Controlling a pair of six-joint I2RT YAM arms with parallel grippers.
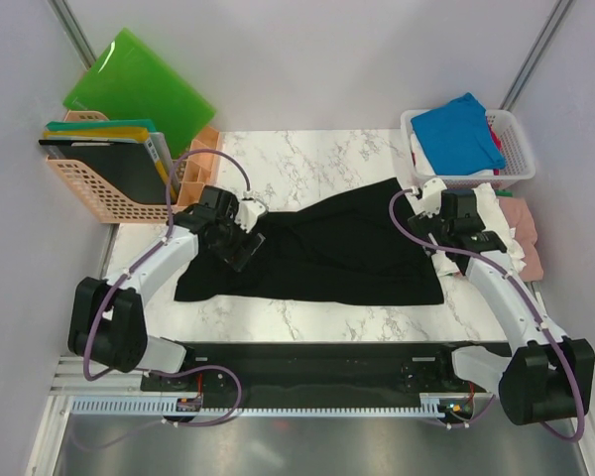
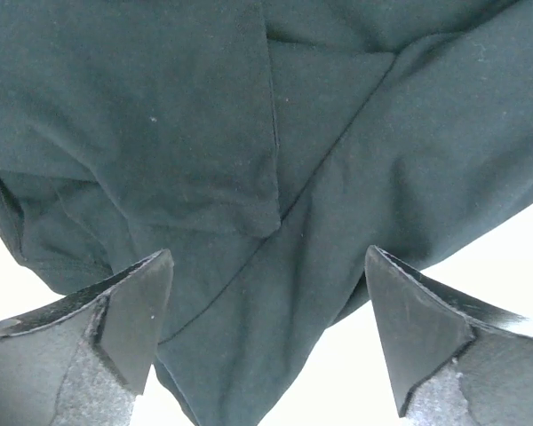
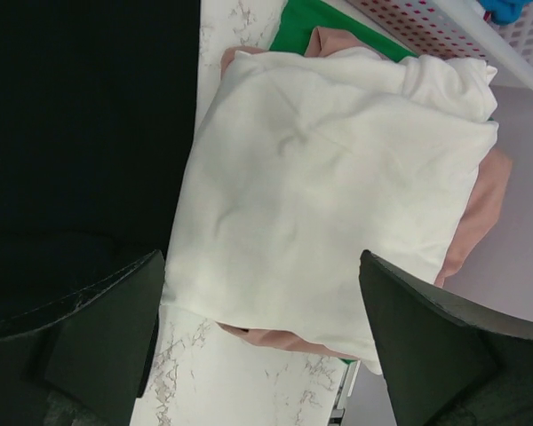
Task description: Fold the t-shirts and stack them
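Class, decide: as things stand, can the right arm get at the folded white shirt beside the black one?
Probably yes: the right gripper hangs open directly above the white shirt, which tops the pink shirt with nothing covering it.

A black t-shirt [image 1: 337,248], white shirt [image 3: 329,195], pink shirt [image 3: 484,204] — table [image 1: 307,317] white, veined grey.

Rumpled black t-shirt [image 1: 357,248] beside folded white t-shirt [image 3: 329,195] atop pink t-shirt [image 3: 486,191].

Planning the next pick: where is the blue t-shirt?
In the top view, the blue t-shirt lies in the white basket at the far right corner, beyond the black t-shirt.
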